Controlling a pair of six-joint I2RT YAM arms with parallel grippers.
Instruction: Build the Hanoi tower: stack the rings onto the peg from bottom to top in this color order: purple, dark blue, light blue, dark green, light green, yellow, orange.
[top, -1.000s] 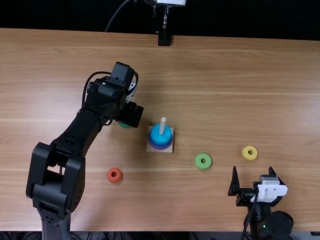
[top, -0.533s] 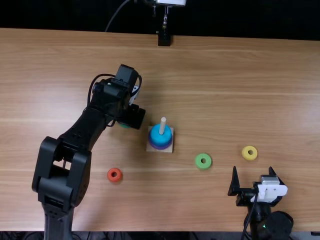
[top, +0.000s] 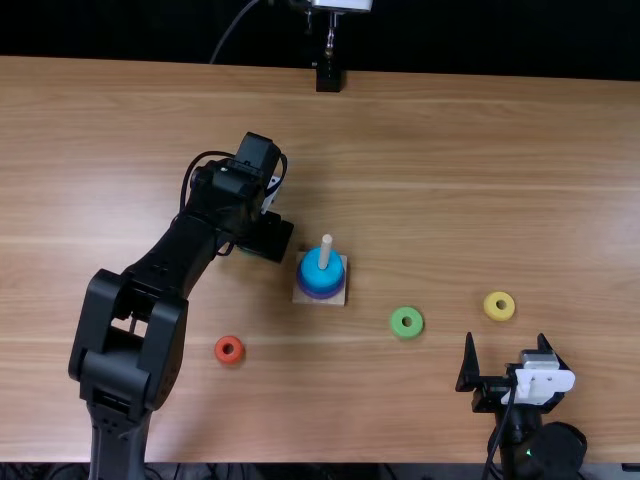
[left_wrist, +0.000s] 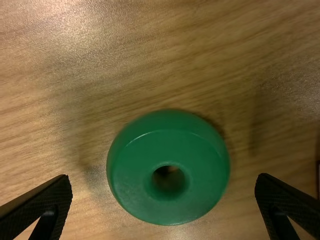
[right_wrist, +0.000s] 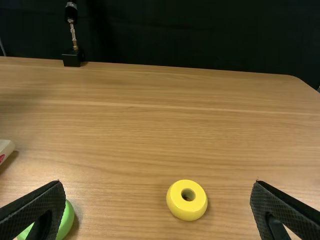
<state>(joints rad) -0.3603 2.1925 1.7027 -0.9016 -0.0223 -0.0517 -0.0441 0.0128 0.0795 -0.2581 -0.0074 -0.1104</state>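
The dark green ring (left_wrist: 167, 150) was thick, smooth and round-edged, with a dark central hole, and lay flat on the bench (top: 450, 180), left of the peg (top: 326, 252). The left arm (top: 165, 265) reached forward from the near edge, its tool (top: 270, 243) angled down over the ring, spread wide. The right tool (top: 505, 342) was also spread, near the yellow ring (top: 499, 306).

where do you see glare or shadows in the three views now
Left wrist view: whitish glare on the table, a thin curved highlight on the dark green ring; top view: soft shadow between the left arm and the peg; right wrist view: small shadow beside the yellow ring
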